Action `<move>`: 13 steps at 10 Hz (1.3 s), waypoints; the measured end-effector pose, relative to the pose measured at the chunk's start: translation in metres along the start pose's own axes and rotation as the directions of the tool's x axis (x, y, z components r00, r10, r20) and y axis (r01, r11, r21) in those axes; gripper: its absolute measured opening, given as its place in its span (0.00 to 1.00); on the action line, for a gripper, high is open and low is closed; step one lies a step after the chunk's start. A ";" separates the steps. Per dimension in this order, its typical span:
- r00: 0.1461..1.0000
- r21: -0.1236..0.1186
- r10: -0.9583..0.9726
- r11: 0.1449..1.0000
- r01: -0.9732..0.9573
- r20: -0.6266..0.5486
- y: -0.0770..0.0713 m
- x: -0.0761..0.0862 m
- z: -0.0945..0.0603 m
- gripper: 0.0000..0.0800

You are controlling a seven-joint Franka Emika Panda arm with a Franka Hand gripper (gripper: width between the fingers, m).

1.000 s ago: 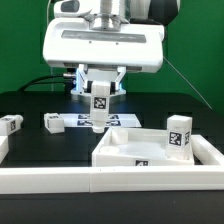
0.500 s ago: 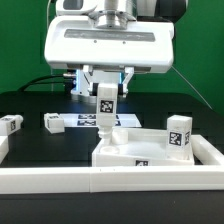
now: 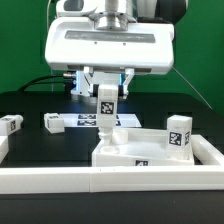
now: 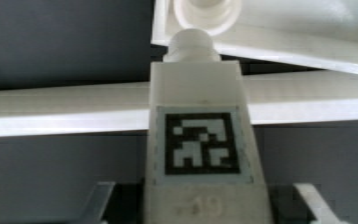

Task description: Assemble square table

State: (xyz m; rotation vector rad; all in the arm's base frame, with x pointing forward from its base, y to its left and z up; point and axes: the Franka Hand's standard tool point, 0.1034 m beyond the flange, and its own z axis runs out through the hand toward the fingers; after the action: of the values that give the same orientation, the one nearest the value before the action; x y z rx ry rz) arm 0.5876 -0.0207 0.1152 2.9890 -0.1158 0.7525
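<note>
Jaws pinching a tagged white leg (image 3: pixel 104 108) upright over a corner of the tabletop (image 3: pixel 150 152); two loose legs (image 3: pixel 53 122) on the desk (image 3: pixel 30 104).

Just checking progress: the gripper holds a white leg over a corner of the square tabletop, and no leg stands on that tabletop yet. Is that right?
Not quite. The gripper does hold a white leg over a corner of the square tabletop, but a second leg already stands upright on it, at the corner on the exterior view's right. The exterior view shows this.
</note>
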 end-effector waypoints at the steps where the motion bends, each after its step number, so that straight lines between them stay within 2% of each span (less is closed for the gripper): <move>1: 1.000 0.002 0.002 1.000 -0.002 0.004 -0.006 -0.003 0.004 0.36; 2: 1.000 0.005 -0.003 1.000 0.003 0.008 -0.012 -0.005 0.007 0.36; 13: 0.999 -0.008 -0.007 1.000 0.007 0.032 -0.006 -0.019 0.021 0.36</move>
State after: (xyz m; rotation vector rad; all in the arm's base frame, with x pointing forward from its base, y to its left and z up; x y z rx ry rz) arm 0.5812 -0.0152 0.0879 2.9925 -0.1095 0.7024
